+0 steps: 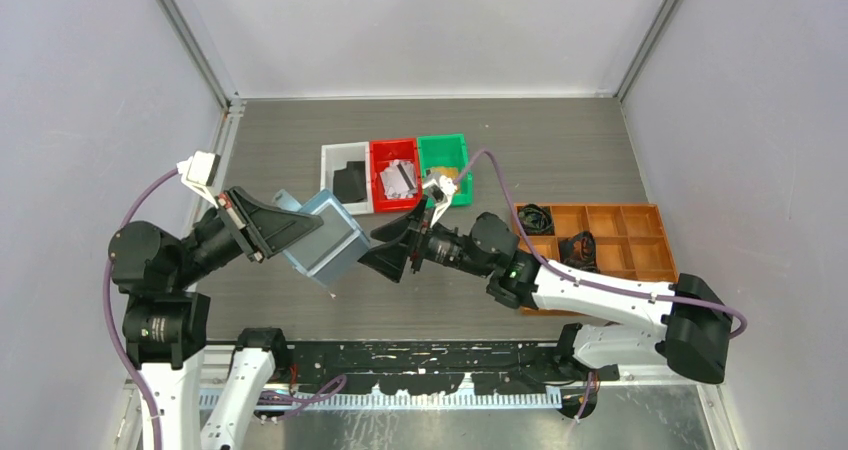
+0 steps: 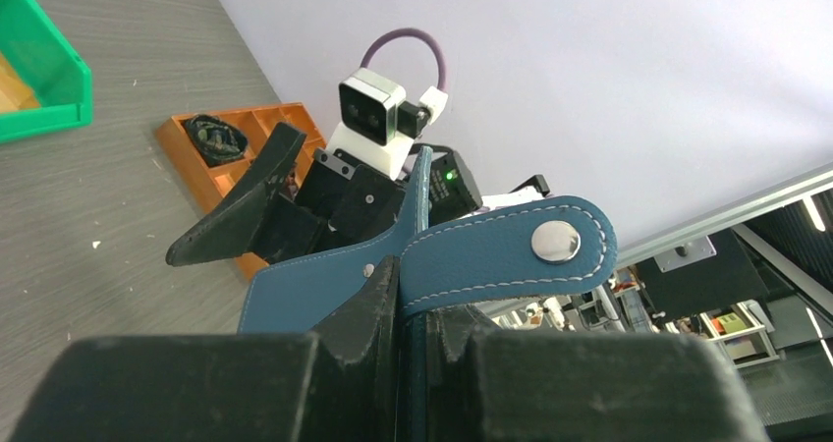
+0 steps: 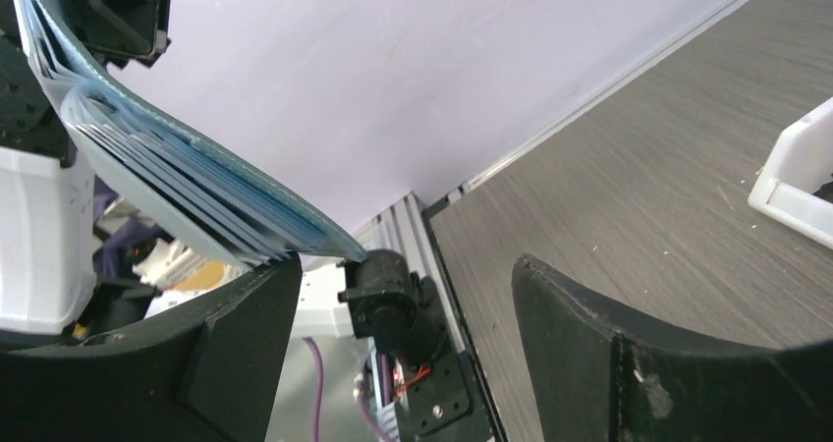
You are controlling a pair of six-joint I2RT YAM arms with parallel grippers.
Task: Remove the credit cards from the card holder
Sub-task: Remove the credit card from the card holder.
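At centre-left, the wallet is clamped by the left gripper and faced, just to its right, by the wide-spread right gripper.

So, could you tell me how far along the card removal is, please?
Done: a black card lies in the white bin and silver-grey cards in the red bin. In hand: the left gripper holds the open blue card holder up; the right gripper stands open beside it. Left: whether its slots still hold cards can't be seen.
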